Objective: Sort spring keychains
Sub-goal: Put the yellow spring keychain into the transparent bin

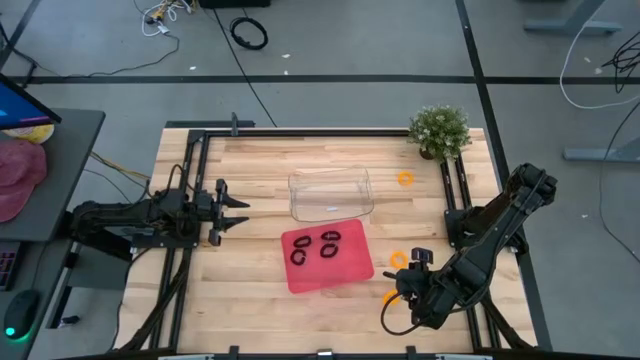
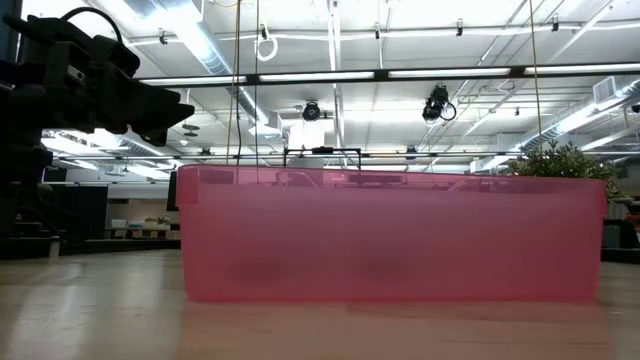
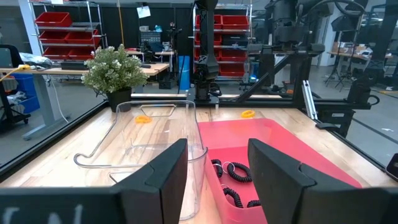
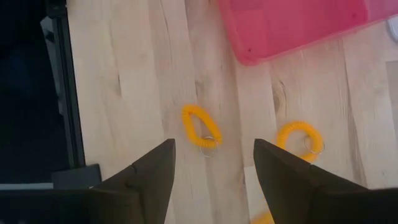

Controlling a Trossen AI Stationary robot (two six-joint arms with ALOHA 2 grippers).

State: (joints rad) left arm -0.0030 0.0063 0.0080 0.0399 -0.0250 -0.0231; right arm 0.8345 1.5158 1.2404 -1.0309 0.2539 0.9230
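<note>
Four black spring keychains point(image 1: 328, 249) lie in the red tray point(image 1: 300, 280) at the table's middle. One orange spring keychain point(image 1: 405, 179) lies on the wood near the plant, and another point(image 1: 398, 259) lies just right of the tray. My right gripper point(image 4: 214, 144) hangs open at the near right, pointing steeply down. One orange keychain point(image 4: 200, 127) lies on the wood just beyond the gap between its fingers, and another point(image 4: 300, 138) lies beside it. My left gripper point(image 1: 243, 212) waits open and level at the table's left, touching nothing.
A clear plastic bin point(image 1: 330, 193) stands just beyond the red tray. A small potted plant point(image 1: 438, 130) sits at the far right corner. Black frame rails point(image 1: 455, 190) run along the table's sides. In the low view the red tray's wall point(image 2: 390, 235) fills the middle.
</note>
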